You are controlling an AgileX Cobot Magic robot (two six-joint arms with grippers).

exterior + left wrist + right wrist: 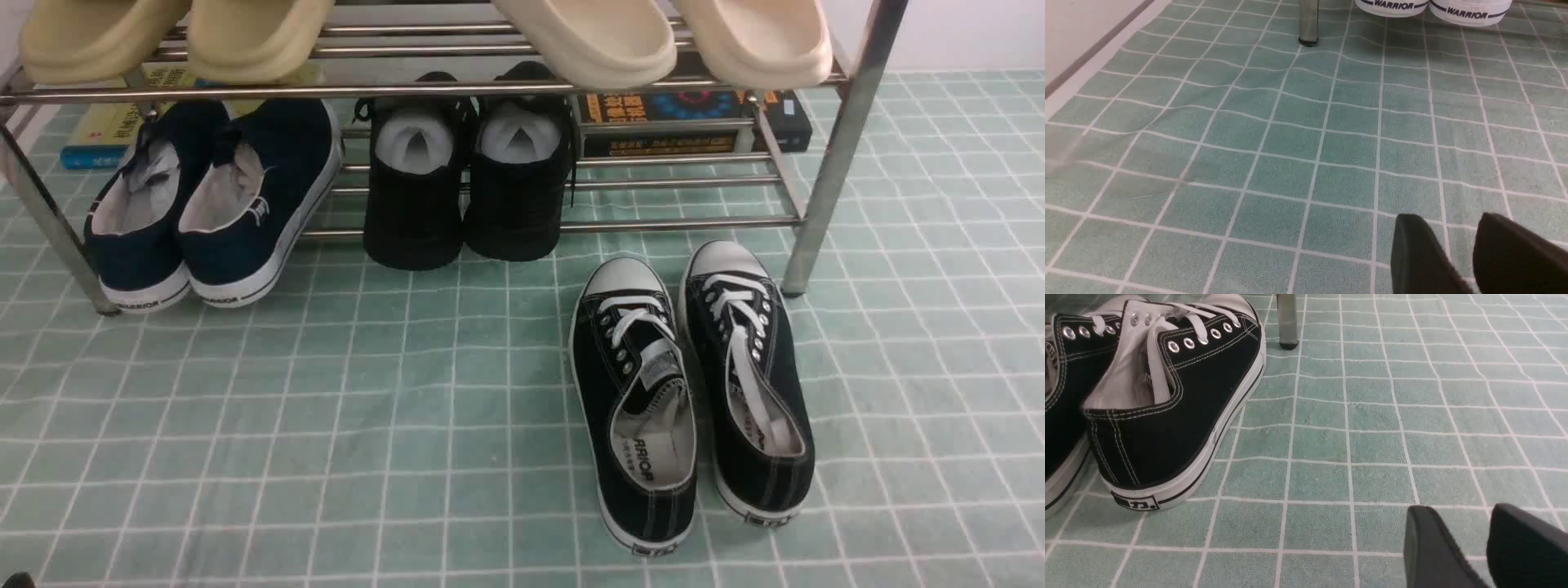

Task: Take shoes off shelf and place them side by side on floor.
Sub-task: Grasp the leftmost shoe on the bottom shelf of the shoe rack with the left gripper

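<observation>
The two navy-blue slip-on shoes (139,212) (253,204) sit side by side at the left end of the silver shelf's (490,88) lower tier, heels jutting over the front rod toward me. Their white "WARRIOR" heel soles (1392,6) (1470,10) show at the far edge of the left wrist view, beside a shelf leg (1308,22). My left gripper (1449,218) hovers open over the green grid floor (367,408), well short of the shoes and holding nothing. My right gripper (1459,510) is open too, over the floor beside the laced sneakers. Only the left gripper's tip shows in the front view.
Black white-laced sneakers (686,392) (1167,396) lie on the floor before the right shelf leg (833,163) (1287,320). All-black high-tops (469,180) stand mid lower tier. Yellow slippers (163,33) and cream slippers (588,37) fill the top tier. Books (694,122) lie behind.
</observation>
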